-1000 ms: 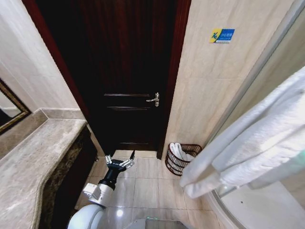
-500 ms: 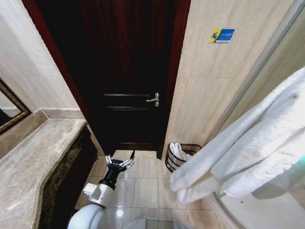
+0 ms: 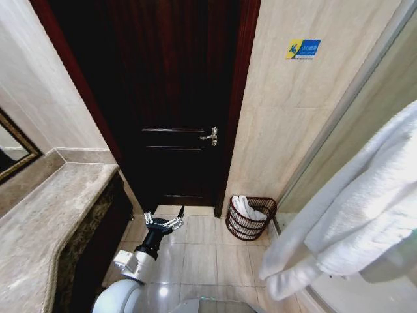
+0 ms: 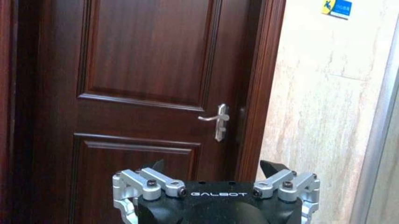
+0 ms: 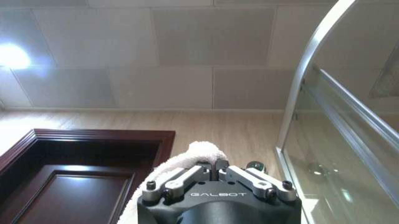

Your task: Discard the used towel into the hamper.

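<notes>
Towel (image 3: 355,215), white and thick, hangs pinched in the right gripper (image 5: 216,164); left gripper (image 4: 216,167) spread open

Floor (image 3: 199,251): pale square tiles with thin grout lines, glossy, a light reflection near 6 o'clock.
Hamper (image 3: 251,218): stands upright on the floor at about 5 o'clock, near the wall right of the dark door; round, dark slats, tapering toward its base.
Hamper contents: white towels (image 3: 244,207) folded inside, rising above the rim.
</notes>
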Tool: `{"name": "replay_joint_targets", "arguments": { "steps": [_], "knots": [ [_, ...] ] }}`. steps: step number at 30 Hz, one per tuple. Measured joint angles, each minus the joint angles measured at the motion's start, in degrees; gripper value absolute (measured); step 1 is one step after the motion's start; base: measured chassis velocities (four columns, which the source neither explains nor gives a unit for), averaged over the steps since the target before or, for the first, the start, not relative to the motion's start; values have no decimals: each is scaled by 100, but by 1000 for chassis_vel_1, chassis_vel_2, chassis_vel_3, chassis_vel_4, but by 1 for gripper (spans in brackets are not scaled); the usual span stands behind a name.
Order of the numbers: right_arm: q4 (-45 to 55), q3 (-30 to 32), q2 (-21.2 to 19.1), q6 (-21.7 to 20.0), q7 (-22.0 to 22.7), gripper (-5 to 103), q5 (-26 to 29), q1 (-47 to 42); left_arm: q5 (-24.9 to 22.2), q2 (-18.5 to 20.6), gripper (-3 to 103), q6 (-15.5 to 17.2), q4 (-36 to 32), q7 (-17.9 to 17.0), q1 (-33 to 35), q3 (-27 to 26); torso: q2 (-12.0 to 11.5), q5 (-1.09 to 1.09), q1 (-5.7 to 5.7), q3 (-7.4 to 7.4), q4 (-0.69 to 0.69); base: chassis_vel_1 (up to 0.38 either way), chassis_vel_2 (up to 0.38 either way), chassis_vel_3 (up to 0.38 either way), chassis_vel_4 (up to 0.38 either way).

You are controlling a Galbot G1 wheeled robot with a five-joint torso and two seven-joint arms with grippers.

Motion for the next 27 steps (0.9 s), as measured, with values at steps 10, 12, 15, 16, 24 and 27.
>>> {"name": "replay_joint_targets", "arguments": {
  "steps": [10,12,15,16,24,27],
  "knots": [
    [-1,-25,-4,7,-2,3,12,14,0,0,100,0,0,0,-1,0,-3,-1,6,2,2,-117,125,122,-119],
    [-2,-17,-7,10,-2,3,16,15,0,0,100,0,0,0,0,0,-2,0,4,1,1,-112,137,105,-116],
    [-2,-9,-9,-9,0,3,14,22,0,0,100,0,0,0,-1,0,-2,-1,4,1,1,-103,105,96,-96],
    [-2,-11,-12,-23,1,3,9,27,0,0,100,0,0,0,0,0,-2,1,3,1,1,-88,84,97,-90],
    [-2,-73,-42,-45,13,3,-12,78,0,0,100,0,0,0,0,0,0,0,0,0,1,-119,115,118,-109],
    [-2,-74,-43,-49,14,3,-12,71,0,0,100,0,0,0,0,0,-1,0,2,1,2,-189,167,164,-192]
  ]
}}
